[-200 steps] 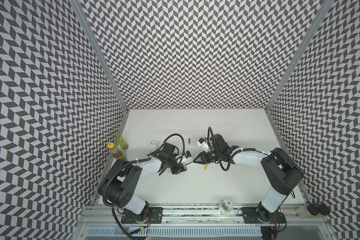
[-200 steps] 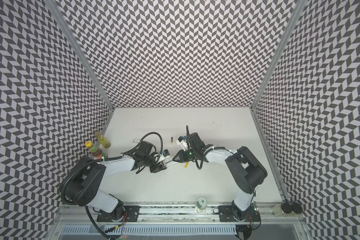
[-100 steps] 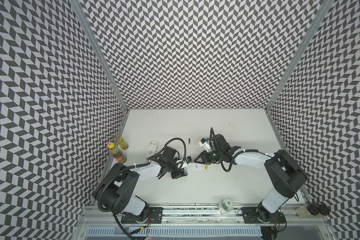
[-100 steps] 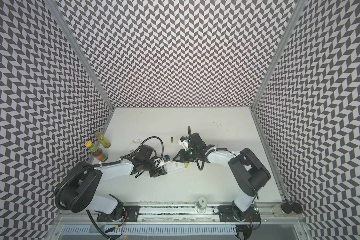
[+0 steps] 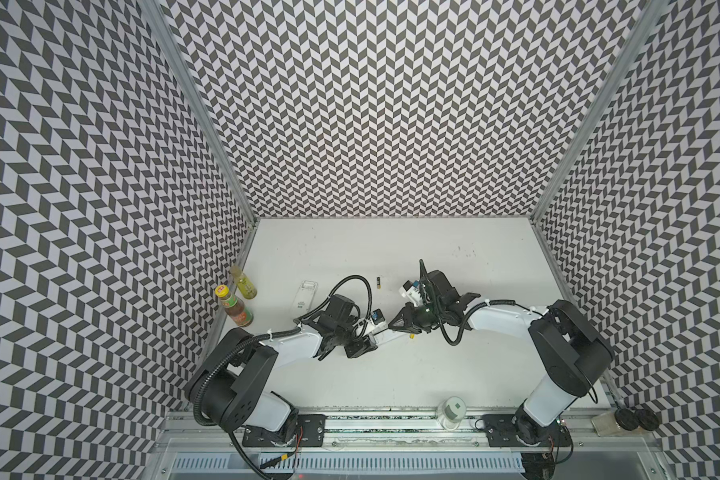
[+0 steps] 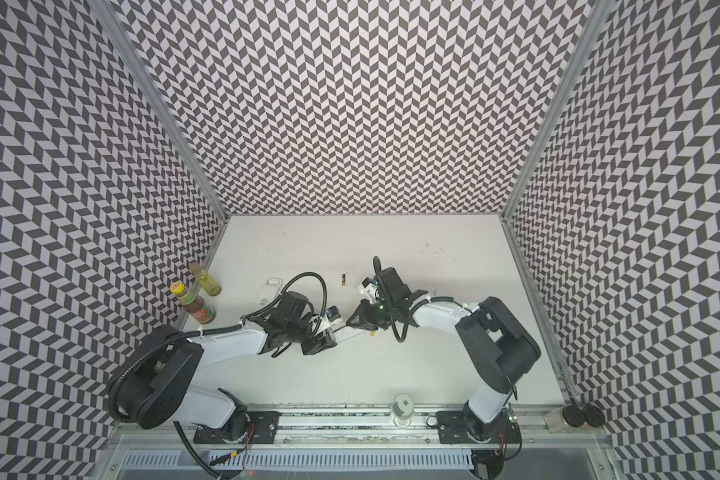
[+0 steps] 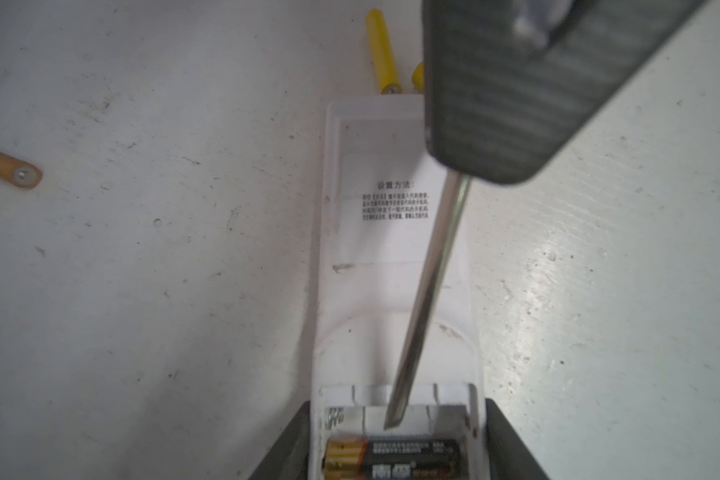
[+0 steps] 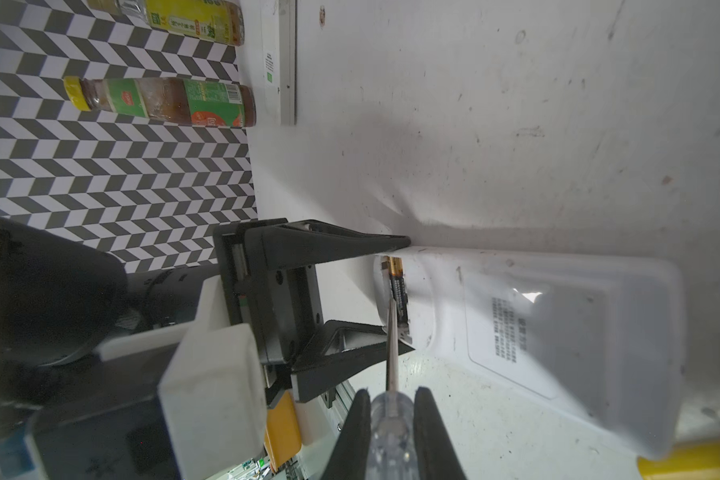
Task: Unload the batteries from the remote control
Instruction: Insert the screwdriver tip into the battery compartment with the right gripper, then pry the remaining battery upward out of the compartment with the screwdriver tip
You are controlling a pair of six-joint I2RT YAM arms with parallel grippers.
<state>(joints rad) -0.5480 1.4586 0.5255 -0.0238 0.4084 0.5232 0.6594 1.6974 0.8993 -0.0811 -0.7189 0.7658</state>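
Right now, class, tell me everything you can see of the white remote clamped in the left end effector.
The white plastic remote lies back up, its battery end clamped by the left end effector. Its bay is open, and one black, gold-ended battery sits inside, where the screwdriver tip points. A printed label is stuck on its back. Two yellow batteries lie by its far end.

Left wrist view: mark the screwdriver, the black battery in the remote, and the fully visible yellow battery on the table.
screwdriver (image 7: 424, 303): left wrist view, middle of the metal shaft.
black battery (image 7: 408, 451): left wrist view, black label at mid-body.
yellow battery (image 7: 383, 52): left wrist view, middle of the yellow casing.
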